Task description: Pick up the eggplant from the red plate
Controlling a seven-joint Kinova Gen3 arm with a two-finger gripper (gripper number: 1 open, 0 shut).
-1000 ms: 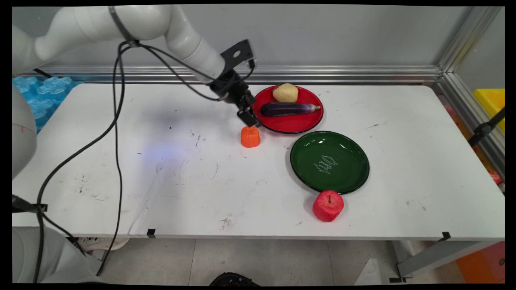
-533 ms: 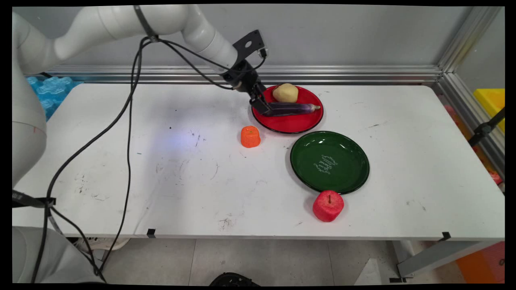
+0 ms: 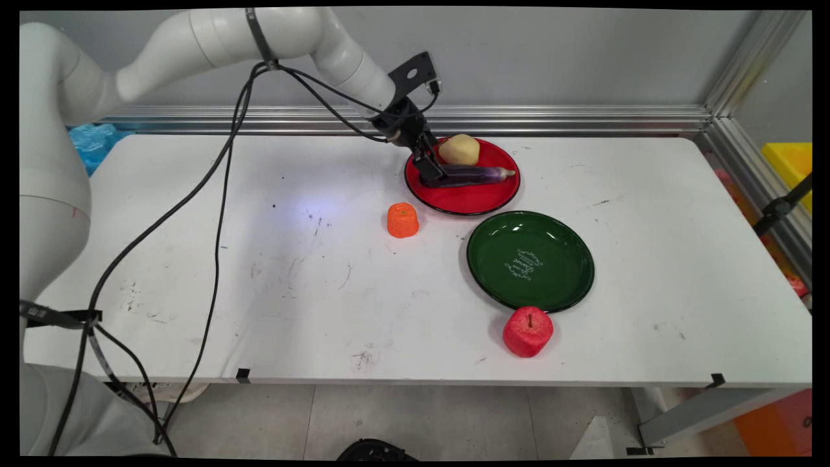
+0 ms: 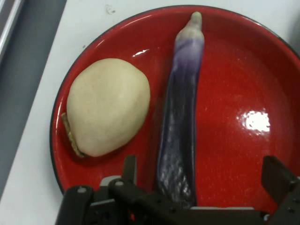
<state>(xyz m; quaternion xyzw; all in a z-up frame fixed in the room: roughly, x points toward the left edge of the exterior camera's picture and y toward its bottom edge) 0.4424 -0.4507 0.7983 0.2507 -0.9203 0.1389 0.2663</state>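
- The black gripper (image 4: pixel 201 180), fingers spread apart, hangs low over the red plate (image 3: pixel 483 201), straddling the blunt end of the purple eggplant (image 4: pixel 180 131); nothing is clamped.
- A pale potato (image 4: pixel 108 107) lies just beside the eggplant on the same plate.
- The empty green plate (image 3: pixel 564 285) bears white script, too small to read.
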